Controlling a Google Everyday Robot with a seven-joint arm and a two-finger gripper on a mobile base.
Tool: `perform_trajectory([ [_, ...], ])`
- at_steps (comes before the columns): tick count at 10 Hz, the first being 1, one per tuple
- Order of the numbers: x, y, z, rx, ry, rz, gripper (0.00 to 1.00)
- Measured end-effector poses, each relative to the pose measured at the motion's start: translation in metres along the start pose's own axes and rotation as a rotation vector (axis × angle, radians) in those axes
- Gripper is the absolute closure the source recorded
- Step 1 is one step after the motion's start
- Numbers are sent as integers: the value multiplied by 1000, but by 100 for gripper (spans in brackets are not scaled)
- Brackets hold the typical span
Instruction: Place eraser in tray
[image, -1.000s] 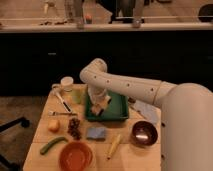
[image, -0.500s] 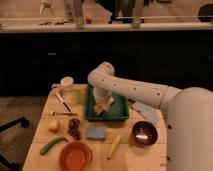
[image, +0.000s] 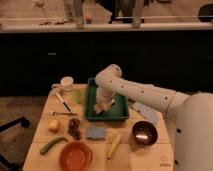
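Here my gripper (image: 103, 104) is low inside the green tray (image: 89, 100), right at the tan eraser (image: 101, 109) near the tray's middle, and I cannot tell whether it grips the eraser.

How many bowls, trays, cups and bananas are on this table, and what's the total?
Bowls: 2, the orange bowl and the dark bowl.
Trays: 1, the green tray; the pincer is inside it, by the eraser.
Cups: 1, the white cup.
Bananas: 1, the banana.
Total: 5.
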Motion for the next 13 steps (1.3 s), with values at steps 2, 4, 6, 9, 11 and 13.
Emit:
perform_trajectory([
  [2, 3, -1, 8, -1, -11, 8, 100],
  [4, 4, -4, 15, -7, -17, 15, 100],
  [6, 8, -8, 23, -16, -17, 31, 100],
  [9, 16, -11, 30, -26, 4, 84, 100],
  [11, 23, -11, 33, -36, 20, 112, 100],
  [13, 30, -8, 37, -50, 31, 129, 100],
])
